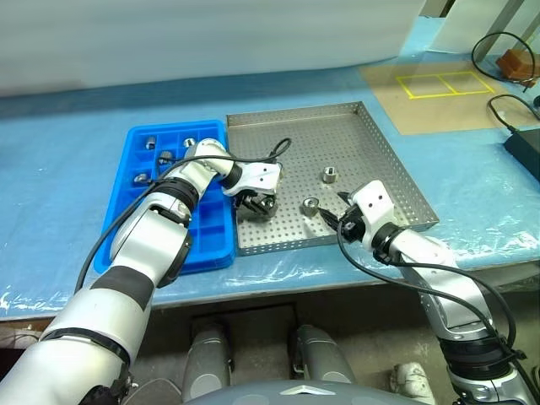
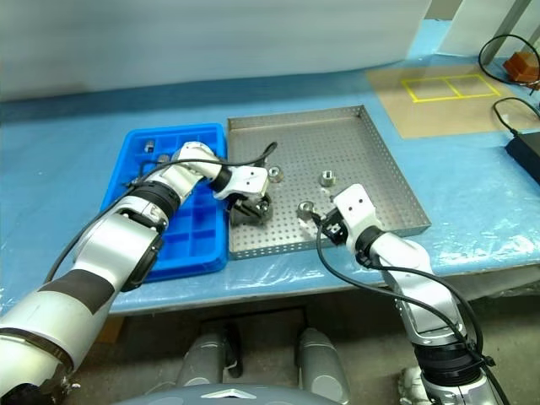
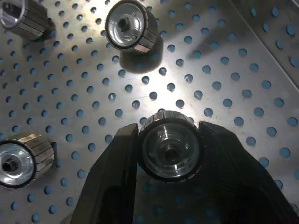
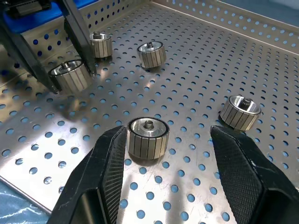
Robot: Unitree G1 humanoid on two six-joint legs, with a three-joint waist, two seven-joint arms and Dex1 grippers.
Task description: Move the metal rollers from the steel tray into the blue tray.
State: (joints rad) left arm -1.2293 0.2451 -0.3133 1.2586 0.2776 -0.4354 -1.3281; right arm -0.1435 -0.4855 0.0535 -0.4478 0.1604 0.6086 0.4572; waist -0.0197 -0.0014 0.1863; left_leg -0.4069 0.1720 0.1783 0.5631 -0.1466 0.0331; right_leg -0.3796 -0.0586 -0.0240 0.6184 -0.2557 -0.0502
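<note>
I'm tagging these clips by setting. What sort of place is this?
Probably a workshop or factory-style test bench: a perforated steel tray of metal rollers, a blue tray with compartments for sorting, and a sheet-covered table with yellow tape markings.

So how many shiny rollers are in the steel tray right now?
5 rollers in the steel tray: one gripped by the left gripper, two just past it, one between the open fingers of the right gripper, one beside that. The arms might hide more.
</note>
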